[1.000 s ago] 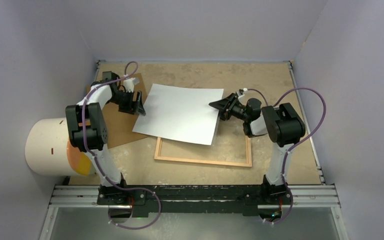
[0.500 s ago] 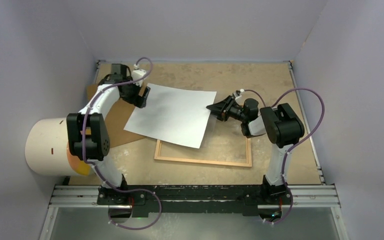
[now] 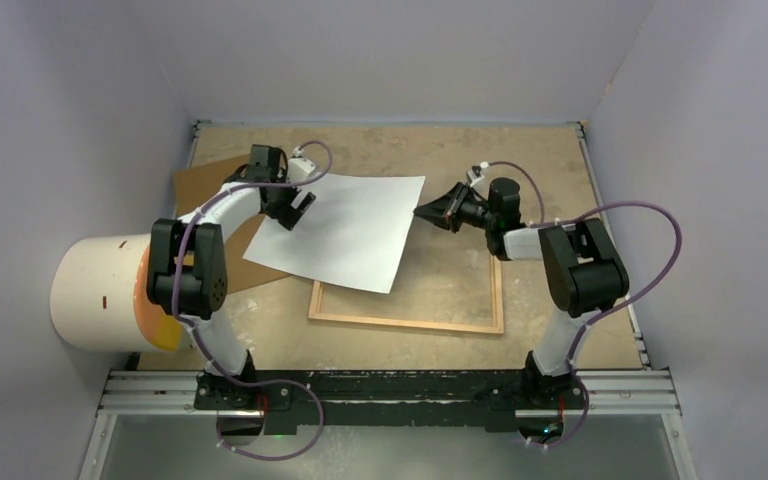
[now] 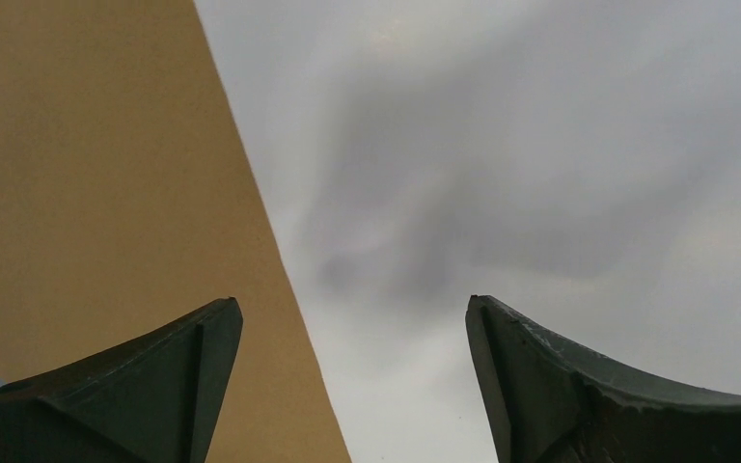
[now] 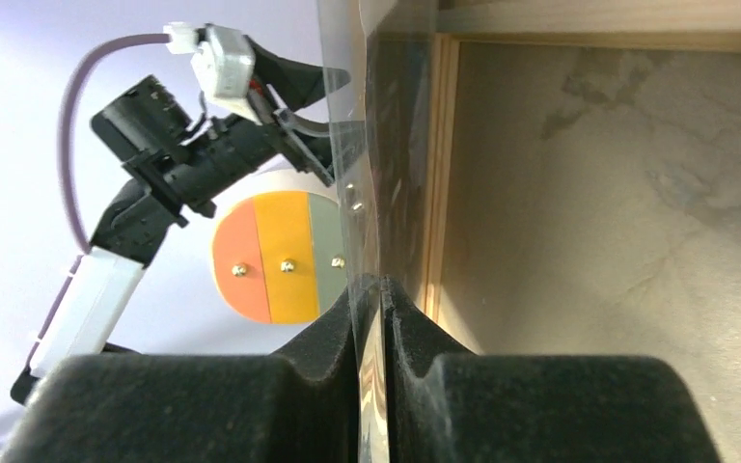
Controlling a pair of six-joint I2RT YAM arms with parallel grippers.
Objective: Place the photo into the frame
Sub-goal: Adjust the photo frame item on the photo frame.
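Worn tan table (image 3: pixel 550 170) with the frame (image 3: pixel 405 323) and a brown board (image 3: pixel 200 185).

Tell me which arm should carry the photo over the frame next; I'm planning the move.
Right. The right gripper is shut on the right edge of the photo, which overlaps the frame. The left gripper is open above its left edge, gripping nothing.

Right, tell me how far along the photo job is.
Done: the photo is picked up, white back up, with the right gripper shut on its right edge. In hand: the left gripper hangs open over the photo's left edge, above the brown board. Left: the frame lies empty, only one corner under the photo, so the photo must yet be lined up and laid in it.
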